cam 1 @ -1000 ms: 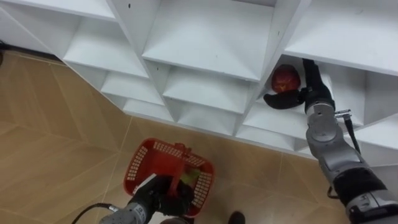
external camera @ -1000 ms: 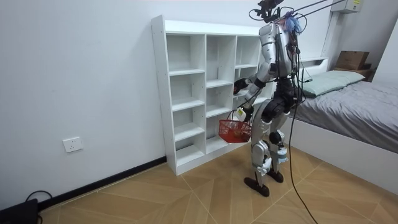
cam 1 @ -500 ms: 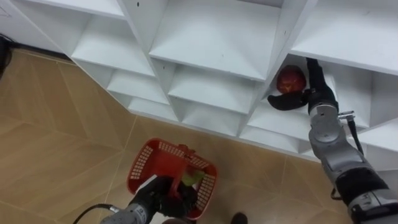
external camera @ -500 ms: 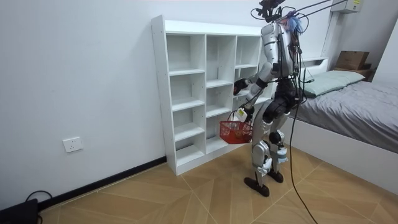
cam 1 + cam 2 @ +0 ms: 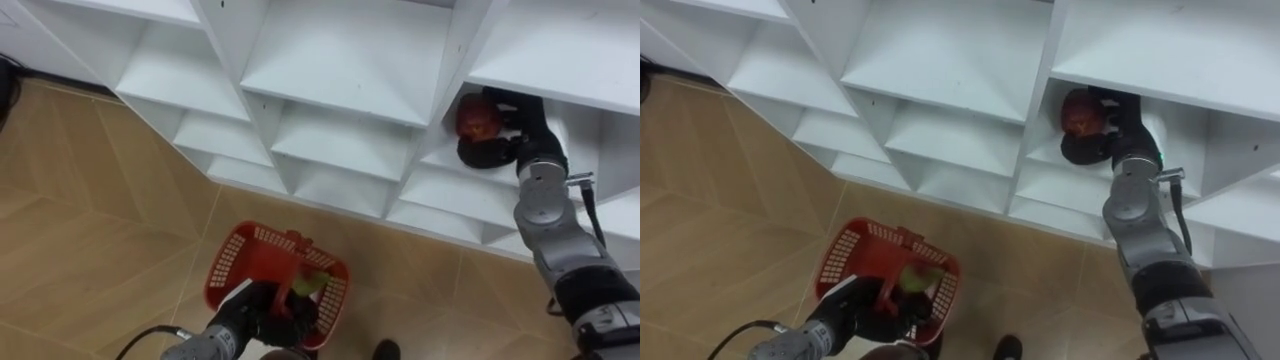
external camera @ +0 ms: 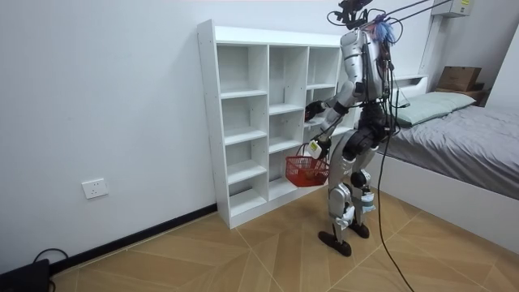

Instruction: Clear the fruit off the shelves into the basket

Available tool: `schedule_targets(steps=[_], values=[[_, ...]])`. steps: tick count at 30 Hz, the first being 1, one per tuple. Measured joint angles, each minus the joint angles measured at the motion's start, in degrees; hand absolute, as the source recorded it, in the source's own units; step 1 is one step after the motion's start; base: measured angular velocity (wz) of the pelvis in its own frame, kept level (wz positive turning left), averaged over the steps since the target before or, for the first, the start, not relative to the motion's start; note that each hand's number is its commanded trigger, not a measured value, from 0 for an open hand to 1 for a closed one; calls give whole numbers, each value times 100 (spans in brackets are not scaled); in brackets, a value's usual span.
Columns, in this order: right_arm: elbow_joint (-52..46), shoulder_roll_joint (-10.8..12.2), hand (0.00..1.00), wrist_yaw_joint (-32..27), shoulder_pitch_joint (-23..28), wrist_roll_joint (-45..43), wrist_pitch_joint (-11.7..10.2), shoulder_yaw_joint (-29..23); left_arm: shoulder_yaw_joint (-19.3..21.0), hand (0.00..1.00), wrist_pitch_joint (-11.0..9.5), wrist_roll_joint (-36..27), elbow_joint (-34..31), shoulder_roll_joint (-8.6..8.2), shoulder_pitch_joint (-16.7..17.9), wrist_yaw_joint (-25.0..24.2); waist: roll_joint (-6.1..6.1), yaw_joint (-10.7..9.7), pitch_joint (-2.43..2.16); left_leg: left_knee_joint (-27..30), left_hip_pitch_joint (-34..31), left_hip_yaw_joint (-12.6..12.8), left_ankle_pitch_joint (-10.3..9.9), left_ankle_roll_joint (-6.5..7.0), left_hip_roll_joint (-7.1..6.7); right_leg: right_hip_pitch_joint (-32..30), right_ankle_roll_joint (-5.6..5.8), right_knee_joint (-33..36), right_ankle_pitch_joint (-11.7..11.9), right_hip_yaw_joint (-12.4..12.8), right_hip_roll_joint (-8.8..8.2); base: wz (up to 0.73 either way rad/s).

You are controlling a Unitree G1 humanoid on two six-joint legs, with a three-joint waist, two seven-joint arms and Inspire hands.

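At the upper right of the frame, the right robot hand (image 5: pixel 522 138) curls round the red apple (image 5: pixel 477 117) inside a closet (image 5: pixel 340 60) compartment. At the bottom, the left robot hand (image 5: pixel 266 318) clasps the handle of the red basket (image 5: pixel 224 266), where a green fruit (image 5: pixel 310 285) lies.

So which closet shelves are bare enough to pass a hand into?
The centre shelves and left shelves are bare. Crowded: the right compartment, where the right hand curls round the red apple. The basket in the left hand has room beside a green fruit.
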Motion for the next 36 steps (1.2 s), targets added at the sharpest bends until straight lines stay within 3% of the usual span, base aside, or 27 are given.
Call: schedule_targets(steps=[21, 32, 36], values=[[129, 87, 100, 70, -6, 83, -23, 15, -9, 100, 0, -94, 99, 7, -6, 33, -17, -26, 10, -43, 129, 68, 1, 1, 19, 159, 14, -169, 8, 23, 33, 0], [113, 78, 100, 591, -41, 52, 25, 23, -1, 100, -1, -279, 113, 46, -50, -18, -93, -70, 16, -163, 333, 149, 4, 6, 30, 291, 28, -201, 35, 109, 56, -3], [-68, 140, 100, 788, 16, -169, 144, 23, 54, 100, -9, -271, 103, 49, -50, -12, -132, -152, 9, -160, 366, 157, 4, 6, 29, 322, 30, -198, 36, 125, 57, 0]])
